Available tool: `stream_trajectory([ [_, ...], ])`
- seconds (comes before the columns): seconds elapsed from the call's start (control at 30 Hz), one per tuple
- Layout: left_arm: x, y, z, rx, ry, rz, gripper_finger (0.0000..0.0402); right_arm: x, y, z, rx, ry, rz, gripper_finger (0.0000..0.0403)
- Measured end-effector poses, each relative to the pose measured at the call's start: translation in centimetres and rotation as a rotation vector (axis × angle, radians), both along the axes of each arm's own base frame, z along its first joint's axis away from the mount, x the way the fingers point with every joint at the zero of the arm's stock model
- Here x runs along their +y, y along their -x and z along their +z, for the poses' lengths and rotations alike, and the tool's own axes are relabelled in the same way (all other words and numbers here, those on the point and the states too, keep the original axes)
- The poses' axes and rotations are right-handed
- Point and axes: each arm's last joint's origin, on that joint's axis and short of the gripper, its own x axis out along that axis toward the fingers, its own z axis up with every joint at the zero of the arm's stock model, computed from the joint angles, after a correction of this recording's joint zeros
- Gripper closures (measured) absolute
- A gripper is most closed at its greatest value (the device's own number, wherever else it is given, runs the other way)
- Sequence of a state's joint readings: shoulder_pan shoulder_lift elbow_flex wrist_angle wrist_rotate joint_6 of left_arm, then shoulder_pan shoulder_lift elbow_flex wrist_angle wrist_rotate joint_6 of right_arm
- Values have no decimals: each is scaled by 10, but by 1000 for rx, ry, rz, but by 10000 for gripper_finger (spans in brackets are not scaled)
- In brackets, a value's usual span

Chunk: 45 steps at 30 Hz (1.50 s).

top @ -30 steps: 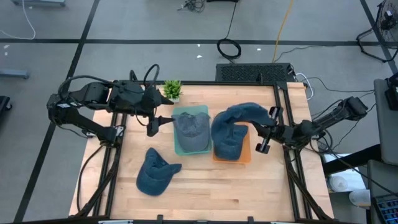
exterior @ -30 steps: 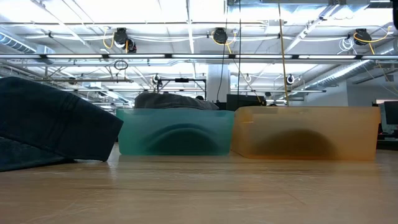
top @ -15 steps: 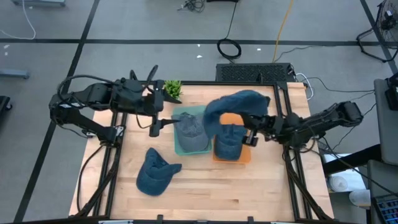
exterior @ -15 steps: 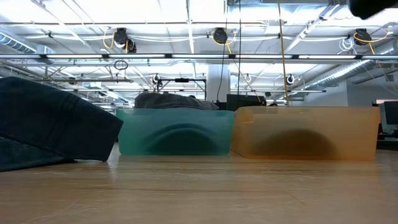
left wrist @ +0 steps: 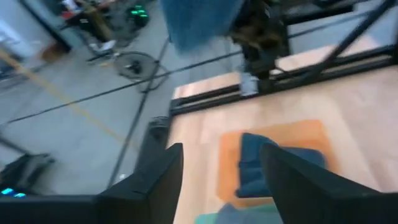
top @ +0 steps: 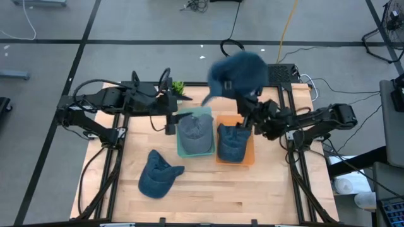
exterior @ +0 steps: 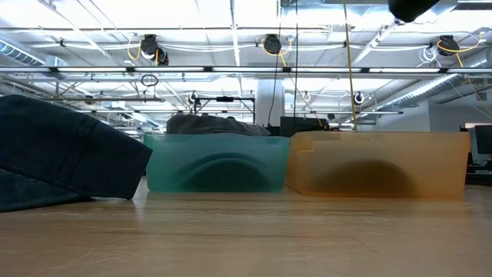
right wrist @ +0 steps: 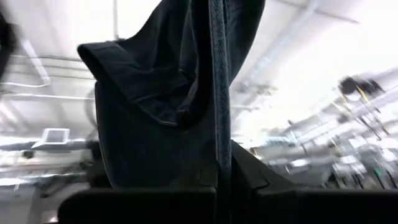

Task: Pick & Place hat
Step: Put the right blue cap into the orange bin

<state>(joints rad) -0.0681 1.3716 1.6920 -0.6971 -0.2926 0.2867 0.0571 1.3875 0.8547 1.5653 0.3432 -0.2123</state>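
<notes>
Altogether four hats (top: 235, 70), two bins (top: 184, 150).

My high camera looks straight down on the whole table (top: 208, 189); the low one sits at tabletop height, facing both bins level; my left wrist camera looks down at the orange bin (left wrist: 273, 134), shared with both; my right wrist camera points up, close against cloth.
</notes>
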Motion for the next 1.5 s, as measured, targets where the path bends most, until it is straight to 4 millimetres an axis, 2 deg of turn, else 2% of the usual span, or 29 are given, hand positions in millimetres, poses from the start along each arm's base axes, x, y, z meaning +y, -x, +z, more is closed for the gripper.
stream_trajectory([
  [0.2,5,-6,0,-42,-12,172,196,-19,-12,-11,-15,-133,34,403],
  [0.33,9,-11,-2,-60,1,264,202,-26,-20,-21,11,-156,21,403],
  [0.67,15,-23,-6,-93,47,299,198,-30,-35,-28,34,-177,1,403],
  [0.87,15,-33,-11,-97,53,303,210,-29,-39,-31,38,-191,24,403],
  [1.0,16,-35,-10,-117,41,343,251,-27,-40,-31,47,-209,47,403],
  [1.2,17,-36,-10,-125,35,357,380,-27,-42,-33,69,-208,44,403],
  [1.37,16,-35,-10,-117,22,357,384,-26,-43,-34,88,-205,46,396],
  [1.5,16,-31,-10,-85,-4,332,392,-24,-48,-40,186,-119,63,364],
])
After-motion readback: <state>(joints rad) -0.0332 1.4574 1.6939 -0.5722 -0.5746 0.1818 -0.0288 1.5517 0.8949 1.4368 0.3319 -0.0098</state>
